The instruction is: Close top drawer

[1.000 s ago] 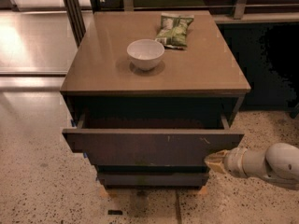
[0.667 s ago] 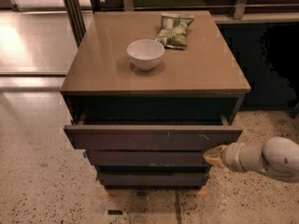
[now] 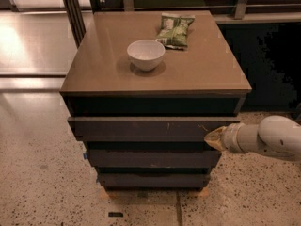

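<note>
Because the top drawer (image 3: pixel 141 128) has no handle, the gripper (image 3: pixel 215 138) is set against the flat front itself, below the front right corner of the counter (image 3: pixel 202 76), its pale tip touching the face just beside the small pale scratches. The gripper is closed, and it has hold of nothing that I can see; a push needs no grasp. The drawer lies just under the counter's front edge, with a dark band showing between the two, and I judge it nearly home but perhaps not fully seated. Pressing at the right end rather than the middle could skew the drawer, so a straight push toward the counter's back edge looks safest.

On top, a white bowl (image 3: pixel 146 54) stands near the middle and a green snack bag (image 3: pixel 175 30) lies toward the back edge, right of centre. Both are well apart from the front edge and out of the arm's way. Beneath, two lower drawer fronts (image 3: pixel 153 158) sit closed, so nothing juts into the gripper's path. The speckled floor (image 3: pixel 42 182) before the front edge gives the arm open room to follow through or draw back to the right.
</note>
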